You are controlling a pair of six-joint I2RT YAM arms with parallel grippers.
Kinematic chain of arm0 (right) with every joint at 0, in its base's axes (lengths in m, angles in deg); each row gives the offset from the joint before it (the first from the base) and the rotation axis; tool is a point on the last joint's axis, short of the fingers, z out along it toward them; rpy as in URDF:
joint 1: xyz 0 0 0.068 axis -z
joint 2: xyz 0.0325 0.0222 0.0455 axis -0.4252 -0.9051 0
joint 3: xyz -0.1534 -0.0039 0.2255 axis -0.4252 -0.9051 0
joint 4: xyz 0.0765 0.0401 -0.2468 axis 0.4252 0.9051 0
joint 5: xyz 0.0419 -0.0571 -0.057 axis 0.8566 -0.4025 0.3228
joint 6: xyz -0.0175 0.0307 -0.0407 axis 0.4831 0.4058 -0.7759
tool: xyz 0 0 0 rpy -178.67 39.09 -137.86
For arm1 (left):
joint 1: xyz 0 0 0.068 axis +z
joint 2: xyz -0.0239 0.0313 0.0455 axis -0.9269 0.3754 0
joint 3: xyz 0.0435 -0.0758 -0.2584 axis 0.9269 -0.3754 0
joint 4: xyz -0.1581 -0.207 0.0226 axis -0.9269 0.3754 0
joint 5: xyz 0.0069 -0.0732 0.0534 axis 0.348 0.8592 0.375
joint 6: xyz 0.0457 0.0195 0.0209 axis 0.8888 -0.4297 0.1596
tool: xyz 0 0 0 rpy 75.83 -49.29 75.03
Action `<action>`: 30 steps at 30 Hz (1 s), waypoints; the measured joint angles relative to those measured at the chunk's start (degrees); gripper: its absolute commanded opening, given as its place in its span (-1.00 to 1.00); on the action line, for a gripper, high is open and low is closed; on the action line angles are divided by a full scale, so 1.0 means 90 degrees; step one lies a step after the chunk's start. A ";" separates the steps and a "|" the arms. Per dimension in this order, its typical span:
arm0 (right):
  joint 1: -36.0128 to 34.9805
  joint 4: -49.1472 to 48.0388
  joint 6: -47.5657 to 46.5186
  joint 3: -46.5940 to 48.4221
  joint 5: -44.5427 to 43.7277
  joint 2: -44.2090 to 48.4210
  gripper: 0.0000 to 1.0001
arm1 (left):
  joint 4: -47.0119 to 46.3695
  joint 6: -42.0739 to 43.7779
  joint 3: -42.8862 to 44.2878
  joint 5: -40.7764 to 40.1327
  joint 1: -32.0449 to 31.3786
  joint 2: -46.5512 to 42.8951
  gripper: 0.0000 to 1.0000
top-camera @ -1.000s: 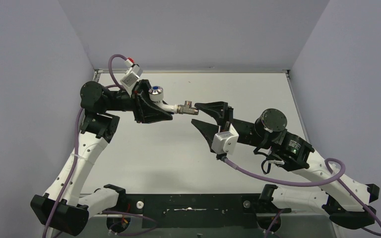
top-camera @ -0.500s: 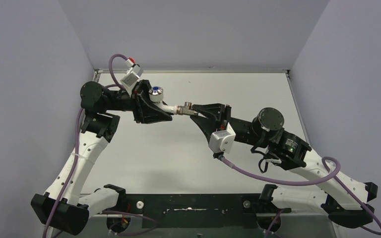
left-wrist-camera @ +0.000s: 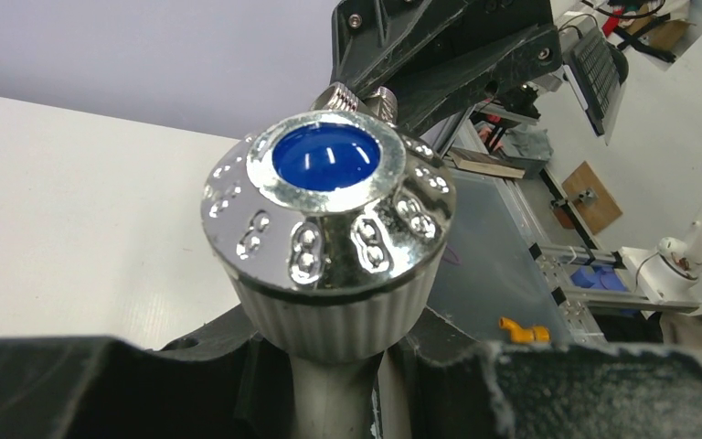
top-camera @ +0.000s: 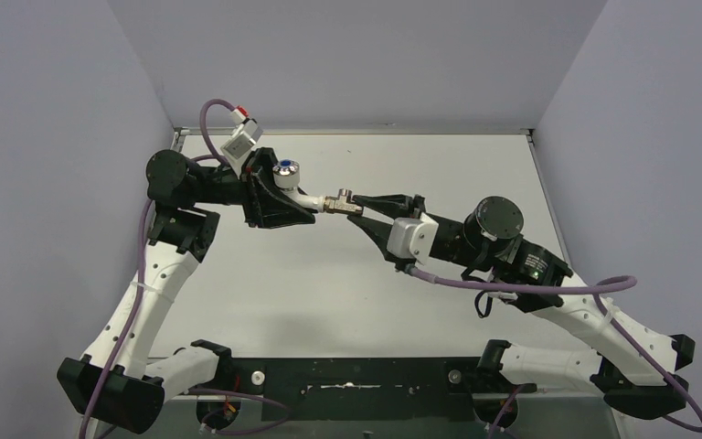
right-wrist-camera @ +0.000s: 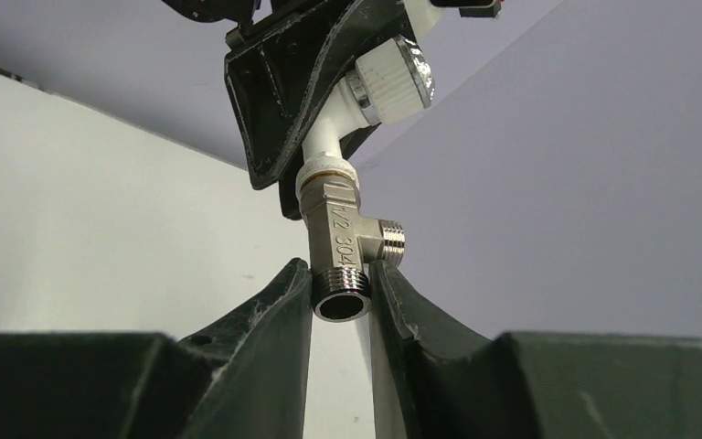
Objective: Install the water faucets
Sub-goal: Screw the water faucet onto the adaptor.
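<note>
The right gripper (right-wrist-camera: 342, 294) is closed on the open threaded end of the metal fitting (right-wrist-camera: 345, 240), one finger pressing each side of the thread. The fitting is a small tee-shaped piece with a short side branch and stamped characters on its body. Its far end meets the white neck of the tap (right-wrist-camera: 327, 137); how far the two are screwed together cannot be told.

The left gripper (top-camera: 300, 207) is clamped shut around the white body of the tap, just below the knob (top-camera: 285, 170). In the left wrist view the knob (left-wrist-camera: 327, 219) fills the middle of the picture: a chrome cap with dimples round the rim, a blue dot (left-wrist-camera: 326, 155) in its centre and a ribbed white skirt beneath. The fitting (left-wrist-camera: 358, 95) and the right gripper (left-wrist-camera: 439, 50) show just behind it.

From above, tap and fitting (top-camera: 339, 202) run in a line between the two grippers (top-camera: 362, 208), held in the air above the far half of the surface (top-camera: 329, 283), left of centre. The surface is plain white, with a dark strip along the near edge where the arms are bolted. Pale grey-lilac walls (top-camera: 356, 64) close it in at the left, back and right. Purple cables (top-camera: 512, 284) loop along both arms. Past the surface's edge, the left wrist view shows a cluttered workroom with a white robot arm (left-wrist-camera: 695, 238).
</note>
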 measured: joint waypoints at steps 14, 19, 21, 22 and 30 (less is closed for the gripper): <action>-0.0002 -0.0126 0.3434 0.0056 -0.0495 -0.0039 -1.00 | 0.0000 0.0117 0.0000 0.0189 0.0029 0.0012 -1.00; 0.0027 -0.0129 0.4418 0.0053 -0.0784 -0.0039 -1.00 | 0.0000 0.0143 0.0000 0.0189 0.0029 0.0078 -1.00; 0.0073 -0.0095 0.4777 0.0053 -0.0826 -0.0041 -1.00 | 0.0005 0.0146 0.0000 0.0189 0.0029 0.0102 -1.00; 0.0095 -0.0087 0.4945 0.0053 -0.0833 -0.0041 -1.00 | 0.0010 0.0146 0.0000 0.0189 0.0029 0.0109 -1.00; 0.0401 0.0019 0.6210 0.0138 -0.0687 -0.0131 -1.00 | 0.0012 0.0175 0.0000 0.0121 0.0032 0.0160 -1.00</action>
